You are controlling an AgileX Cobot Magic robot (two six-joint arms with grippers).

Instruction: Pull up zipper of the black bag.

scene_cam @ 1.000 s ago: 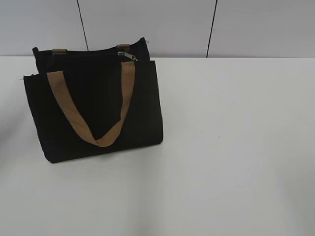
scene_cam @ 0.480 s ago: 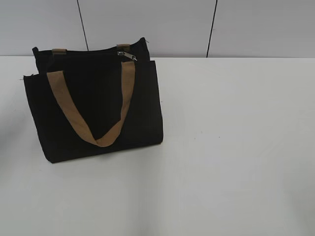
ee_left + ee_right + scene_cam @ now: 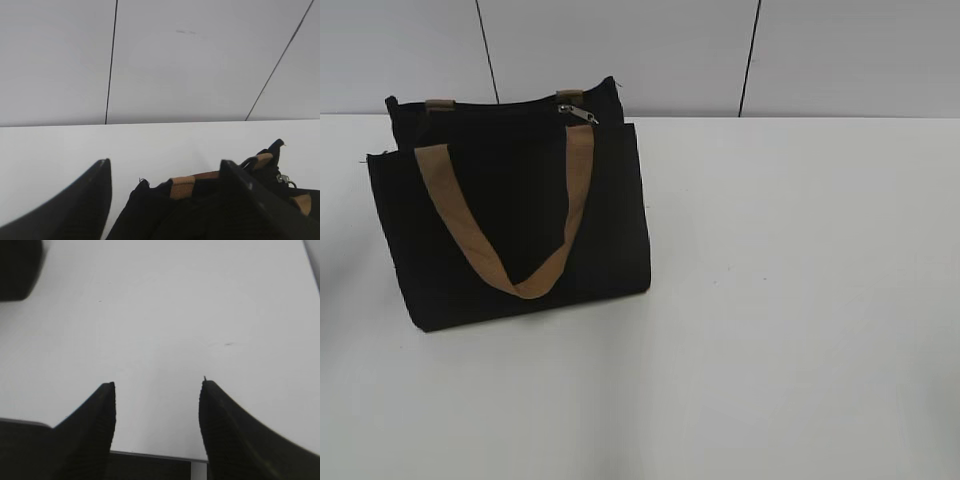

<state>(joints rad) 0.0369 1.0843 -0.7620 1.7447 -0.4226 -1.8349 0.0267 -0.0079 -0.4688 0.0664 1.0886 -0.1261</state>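
White tabletop (image 3: pixel 790 330) fills most of the exterior view, backed by pale wall panels (image 3: pixel 620 50) split by thin dark seams. On its left half stands the black bag (image 3: pixel 510 220), upright and boxy, with one tan strap handle (image 3: pixel 520 270) drooping in a V down its near face and the stubs of the second handle showing at the top rim. The zipper (image 3: pixel 577 112), a small silver pull tab, lies at the right end of the bag's top, just beside the strap's right anchor. Compared with the pictures from a second and half a second ago, nothing has shifted: bag, handle and tab sit in the same places, and no arm enters that view.

The left gripper (image 3: pixel 165 172) hangs with its jaws spread apart and nothing between them, the bag's top just beyond (its tab glints at the far right). The right gripper (image 3: pixel 157 390) is likewise spread and empty over bare table, well apart from the bag.
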